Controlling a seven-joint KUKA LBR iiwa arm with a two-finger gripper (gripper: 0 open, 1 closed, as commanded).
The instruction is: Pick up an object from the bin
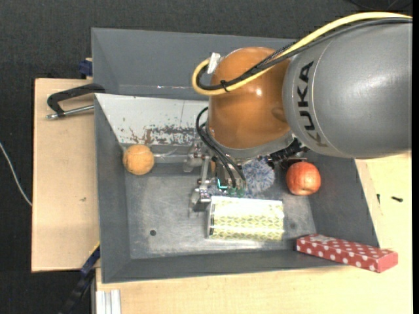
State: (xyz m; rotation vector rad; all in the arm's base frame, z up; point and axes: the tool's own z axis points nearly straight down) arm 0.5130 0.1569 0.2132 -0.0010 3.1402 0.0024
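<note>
Camera view: where is the end effector [204, 198]?
— Over the upper left corner of the yellow-patterned box [247, 219]; open or closed, I cannot tell. Red apple [302, 178] off its upper right

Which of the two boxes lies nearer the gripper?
The yellow patterned box, just beside the gripper; the red dotted box sits farther away, lower right.

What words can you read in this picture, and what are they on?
"KUKA": on the grey arm, in dark letters running sideways.
The patterned box: only a pattern, no words to read.
The red dotted box: white dots, no words.
</note>
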